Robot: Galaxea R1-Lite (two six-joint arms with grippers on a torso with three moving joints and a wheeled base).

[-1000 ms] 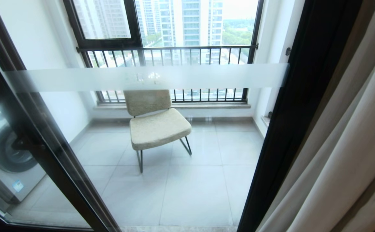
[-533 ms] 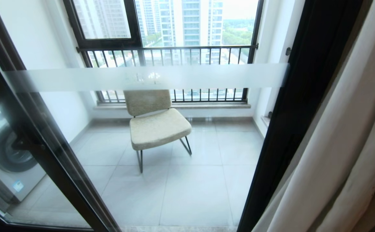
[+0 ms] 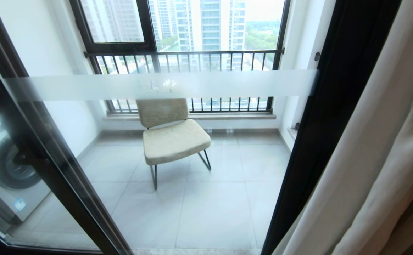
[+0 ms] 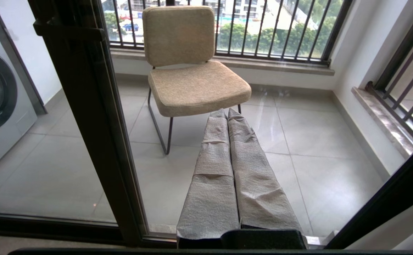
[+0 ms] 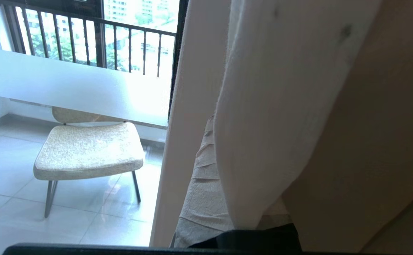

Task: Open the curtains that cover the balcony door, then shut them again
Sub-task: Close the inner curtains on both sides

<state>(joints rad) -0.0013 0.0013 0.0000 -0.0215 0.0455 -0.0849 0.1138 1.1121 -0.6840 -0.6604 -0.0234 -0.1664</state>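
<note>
Curtains (image 3: 380, 148) bunched at the right edge of the head view, glass of the balcony door (image 3: 178, 85) fully uncovered, so opening looks done and the closing half is the step in hand. Chair (image 3: 172, 136) and washing machine (image 3: 4, 173) visible through the pane on the balcony.

Right gripper (image 5: 211, 127) pushed in among the curtain folds, fingers closed with a pale fold between them, one finger showing on each side of it. Not in the head view. Left gripper (image 4: 227, 113) clenched on nothing, parked low and pointing at the glass, well apart from the cloth.

Next move, judged: right arm needs to keep hold of the panel and sweep it leftward across the door. With fingers clamped on the fold it's a grasp, not a push or hook. Risk: cloth slipping off the fingers mid-sweep, or only the outer fold travelling.
</note>
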